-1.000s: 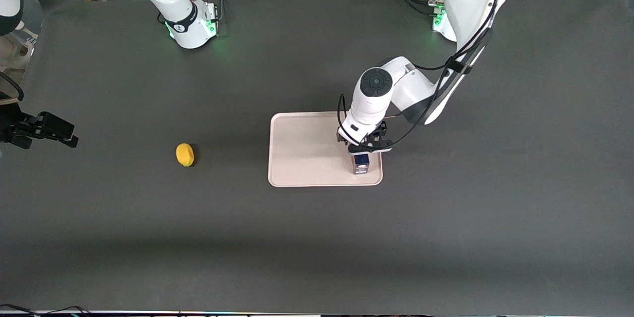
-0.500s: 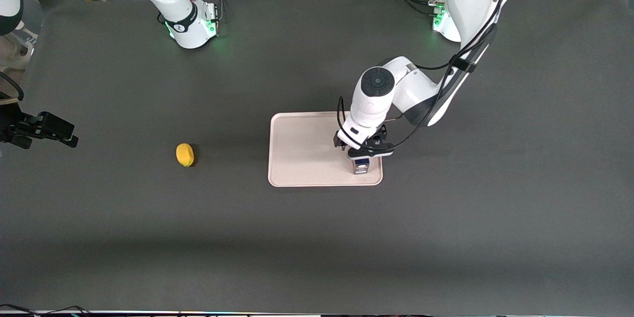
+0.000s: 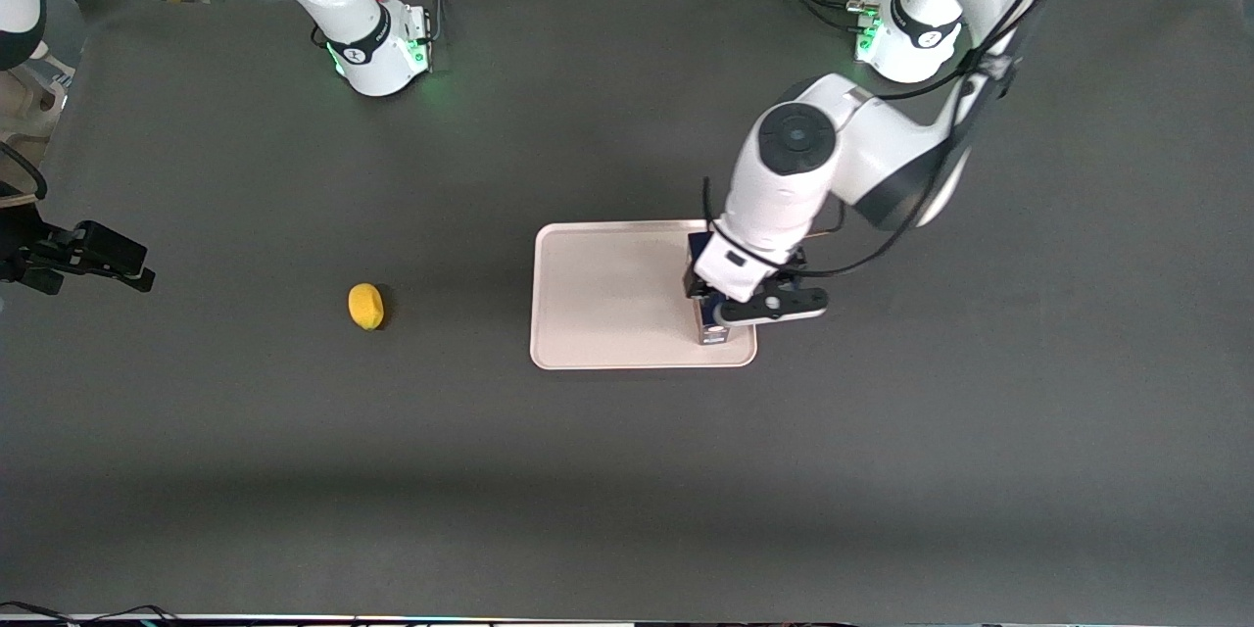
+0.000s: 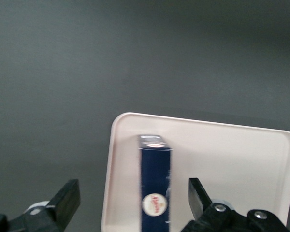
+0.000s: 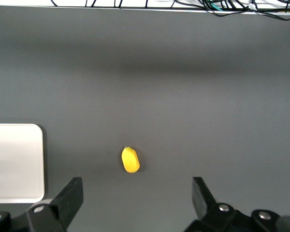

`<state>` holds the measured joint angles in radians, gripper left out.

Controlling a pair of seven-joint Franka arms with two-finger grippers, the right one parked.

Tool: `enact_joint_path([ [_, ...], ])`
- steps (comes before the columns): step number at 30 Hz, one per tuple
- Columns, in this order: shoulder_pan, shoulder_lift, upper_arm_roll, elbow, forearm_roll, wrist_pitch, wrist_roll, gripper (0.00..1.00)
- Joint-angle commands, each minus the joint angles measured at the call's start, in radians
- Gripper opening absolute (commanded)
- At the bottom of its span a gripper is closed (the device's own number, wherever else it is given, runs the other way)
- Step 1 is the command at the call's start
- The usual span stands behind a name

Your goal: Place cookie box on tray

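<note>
While your working arm reaches out from its base and bends down at the wrist over the tray (image 3: 598,299), the gripper (image 4: 133,205) hangs above the tray's corner nearest the front camera on the working arm's end. Its fingers (image 4: 67,198) are spread wide, one to each side of the cookie box (image 4: 155,186), and neither touches it. You can see the cookie box lying flat on the tray (image 4: 232,159), a long side up and its small round white logo showing on the dark navy side. It sits just inside the tray's rim at that corner. In the front view, the wrist covers most of the cookie box (image 3: 708,331). Well apart from the tray, toward the parked arm's end of the surface (image 3: 294,470), lies a small yellow lump (image 3: 365,306).
</note>
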<state>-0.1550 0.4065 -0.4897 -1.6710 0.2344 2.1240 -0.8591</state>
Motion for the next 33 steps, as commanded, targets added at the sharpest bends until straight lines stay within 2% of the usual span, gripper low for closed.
enact_joint_path([
  [1, 0.075, -0.135, 0.016, -0.015, -0.053, -0.152, 0.153, 1.0],
  [8, 0.176, -0.273, 0.056, -0.022, -0.099, -0.312, 0.346, 1.0],
  [13, 0.207, -0.363, 0.132, -0.035, -0.107, -0.392, 0.48, 1.0],
  [19, 0.245, -0.449, 0.229, -0.068, -0.15, -0.415, 0.636, 1.0],
  [26, 0.247, -0.468, 0.356, -0.082, -0.193, -0.406, 0.779, 1.0],
  [33, 0.25, -0.503, 0.378, -0.148, -0.205, -0.355, 0.801, 1.0],
])
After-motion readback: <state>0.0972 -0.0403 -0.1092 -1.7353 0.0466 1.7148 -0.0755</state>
